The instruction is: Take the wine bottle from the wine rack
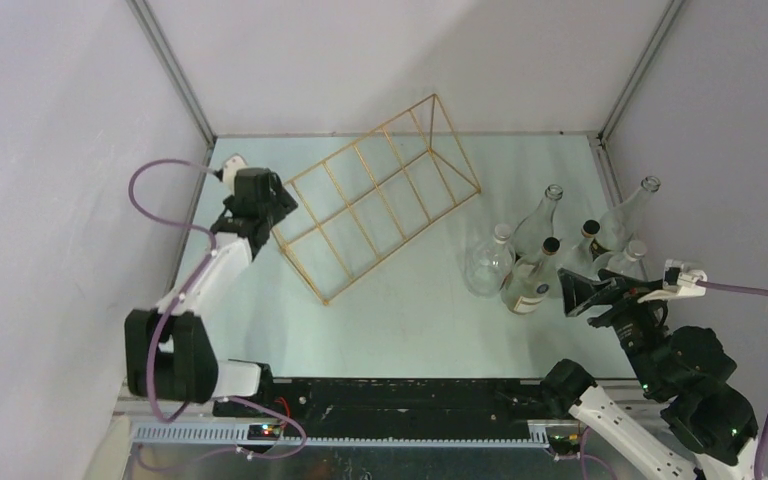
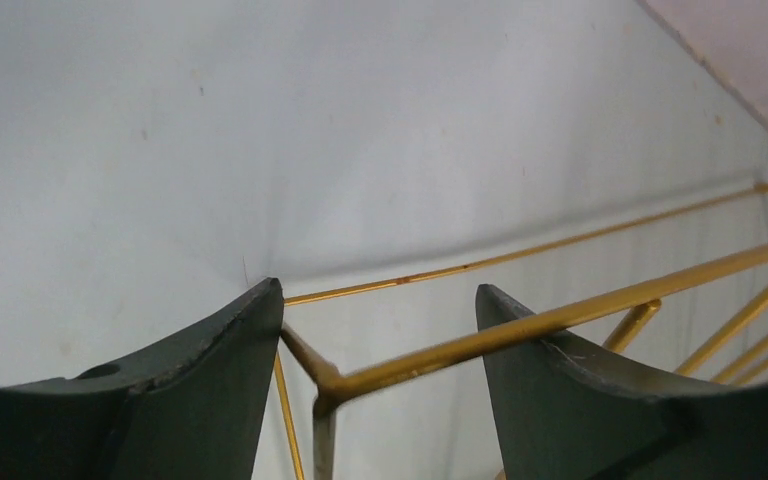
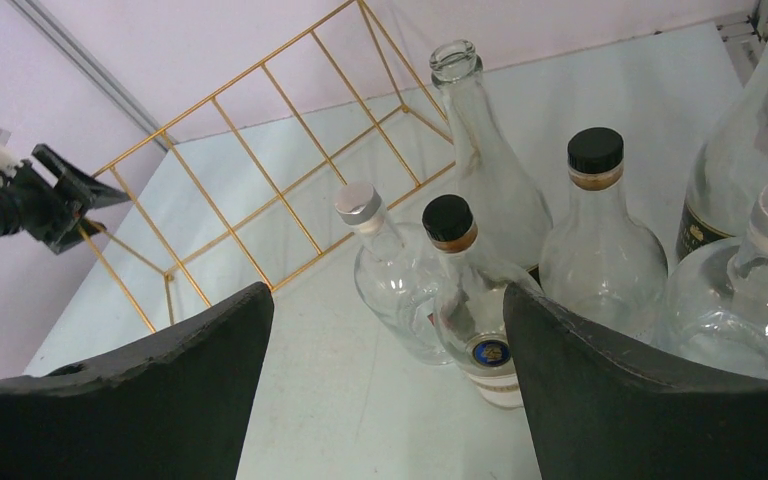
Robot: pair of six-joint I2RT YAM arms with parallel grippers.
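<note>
Straddling a corner wire of the gold wine rack point(image 1: 380, 195), the left gripper point(image 2: 380, 300) is moving with jaws partly open; the right gripper point(image 1: 582, 295), jaws wide, is hovering beside six wine bottles point(image 1: 543, 225) standing on the table point(image 1: 410, 320).

Place: a robot test cell in a lab.
Walls: plain white panels point(image 1: 50, 120) in metal corner posts point(image 1: 173, 75).
Bench: pale bench point(image 1: 410, 320), black rail point(image 1: 410, 395) along the near edge.
Rig: two arms point(image 1: 210, 275) bolted there, purple cables point(image 1: 740, 287) trailing.
</note>
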